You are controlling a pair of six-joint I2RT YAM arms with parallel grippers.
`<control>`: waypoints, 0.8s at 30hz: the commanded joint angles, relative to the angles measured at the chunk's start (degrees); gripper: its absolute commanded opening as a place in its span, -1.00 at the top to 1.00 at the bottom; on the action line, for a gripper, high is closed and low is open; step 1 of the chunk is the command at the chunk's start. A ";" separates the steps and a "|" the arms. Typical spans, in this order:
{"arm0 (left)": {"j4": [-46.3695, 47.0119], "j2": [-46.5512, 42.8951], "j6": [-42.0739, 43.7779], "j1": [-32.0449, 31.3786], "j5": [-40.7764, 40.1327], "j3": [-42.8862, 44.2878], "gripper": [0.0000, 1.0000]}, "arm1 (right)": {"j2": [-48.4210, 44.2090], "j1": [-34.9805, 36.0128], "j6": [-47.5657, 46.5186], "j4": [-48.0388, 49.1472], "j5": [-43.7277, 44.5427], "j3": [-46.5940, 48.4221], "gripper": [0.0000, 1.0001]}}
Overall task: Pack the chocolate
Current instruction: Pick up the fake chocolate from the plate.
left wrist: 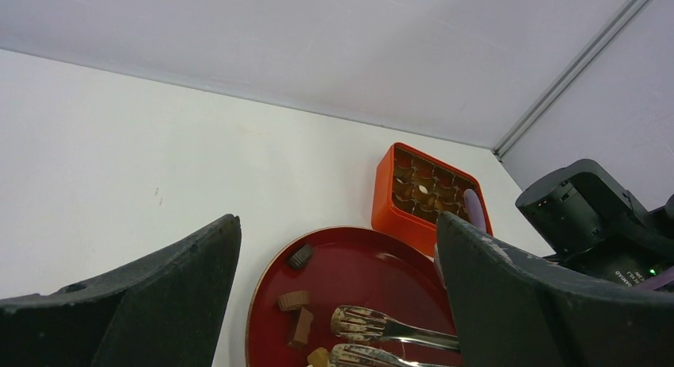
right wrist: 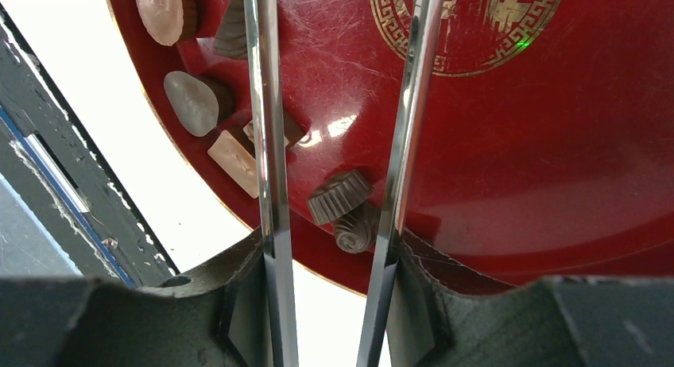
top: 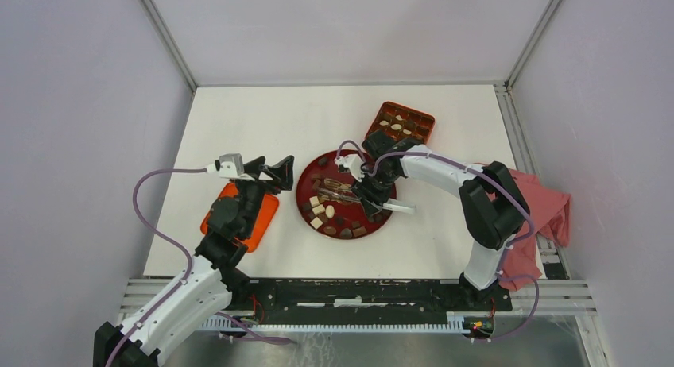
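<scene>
Left tool (top: pixel 270 168) wide, right tool (top: pixel 370 195) half-closed.

One red plate (top: pixel 300 194), one gridded orange box (top: pixel 410 108), one flat orange lid (top: pixel 266 218), one pair of metal tongs (left wrist: pixel 381 327), one pink cloth (top: pixel 548 208) — well over a dozen chocolate pieces (top: pixel 329 212) on the plate, those in the box uncountable.

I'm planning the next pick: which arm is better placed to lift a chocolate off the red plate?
Right: the right gripper holds tongs over the red plate, straddling chocolates; the left gripper hangs open, empty.
</scene>
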 commanded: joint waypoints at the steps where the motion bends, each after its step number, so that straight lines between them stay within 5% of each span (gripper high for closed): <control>1: 2.90 -0.93 -2.26 0.19 -0.98 -0.41 -0.93 | 1.15 0.86 0.75 0.11 0.31 1.62 0.03; 24: 3.13 -1.68 -2.21 0.25 -0.84 -1.03 -0.93 | 4.24 1.19 0.75 -0.23 1.00 2.99 0.16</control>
